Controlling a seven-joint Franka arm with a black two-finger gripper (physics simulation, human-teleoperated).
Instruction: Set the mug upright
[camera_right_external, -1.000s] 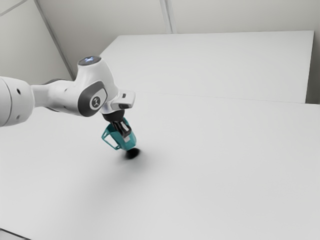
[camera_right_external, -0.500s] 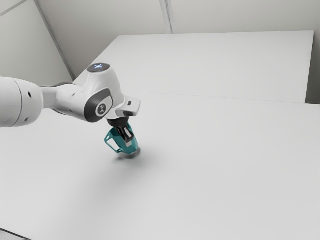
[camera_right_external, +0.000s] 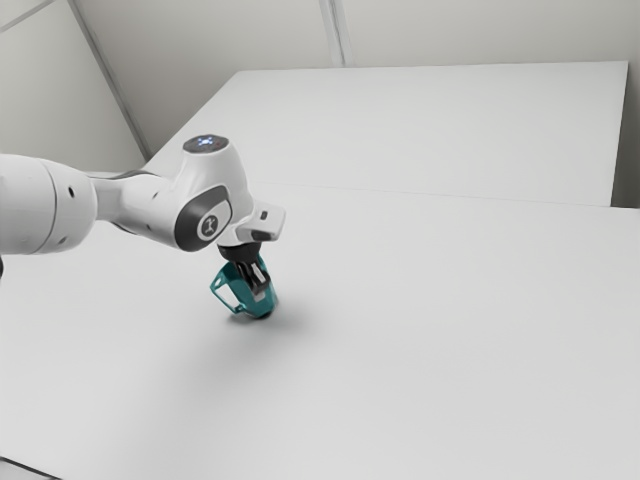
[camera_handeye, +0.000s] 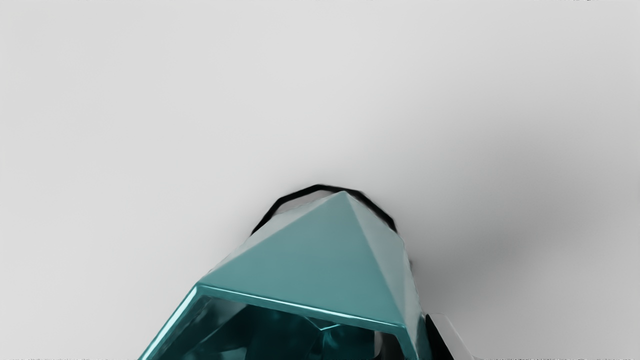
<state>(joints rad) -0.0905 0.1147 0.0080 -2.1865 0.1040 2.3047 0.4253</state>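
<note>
Mug (camera_right_external: 258, 308) tilted over counter (camera_right_external: 400, 350), mouth toward the exterior view's eleven o'clock, handle (camera_right_external: 214, 287) toward nine o'clock, base contact unclear, wall pinched between fingers (camera_right_external: 262, 287), one inside, one outside.

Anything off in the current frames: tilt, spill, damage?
The mug is askew: held in the gripper, it leans with its mouth toward the exterior view's left, so it isn't upright. No spill or damage that I can see.
</note>
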